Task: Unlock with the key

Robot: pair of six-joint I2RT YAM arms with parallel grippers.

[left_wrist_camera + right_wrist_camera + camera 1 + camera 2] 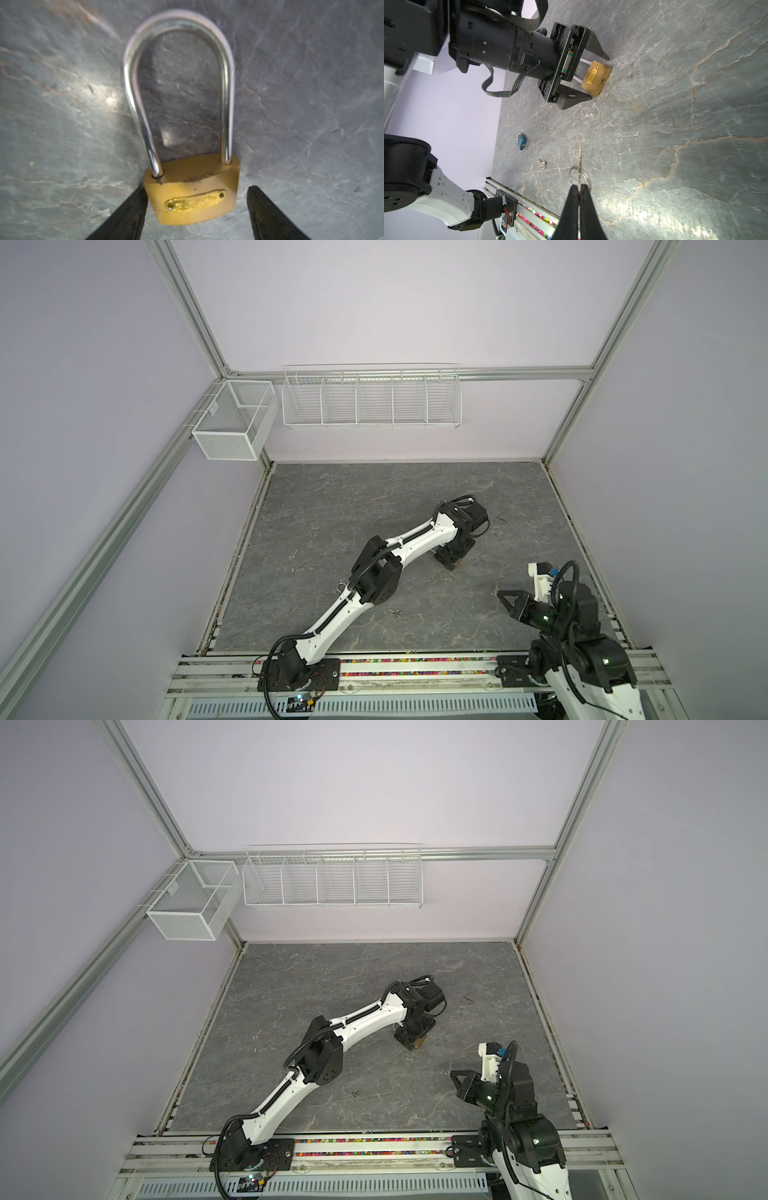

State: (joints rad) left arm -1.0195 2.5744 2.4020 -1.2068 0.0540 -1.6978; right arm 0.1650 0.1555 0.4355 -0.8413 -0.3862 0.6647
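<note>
The brass padlock [193, 187] lies flat on the marble-patterned table [675, 104], and the left gripper [197, 188] stands over it with its fingers spread wide to either side of the body. In the left wrist view one finger sits against a side of the body and the other stands clearly apart, so nothing is clamped yet. The lock's long axis runs from the steel shackle [225, 93], which reaches out beyond the fingertips, back to the flat end of the body. The fingers therefore lie across the short width, which looks the right way to pinch it. In the right wrist view the keyhole [602, 81] shows on that flat end, turned toward the right arm's side of the table. The right gripper [579, 186] is closed tight on a key [580, 158] with its ring [570, 174] just ahead of the fingertips. The blade is seen edge-on and points roughly toward the padlock, though well apart from it. The left arm is at the lock; the right must travel, and the blade probably has to line up with the lock's long axis. A blue padlock [521, 141] and loose keys [543, 164] lie aside.
</note>
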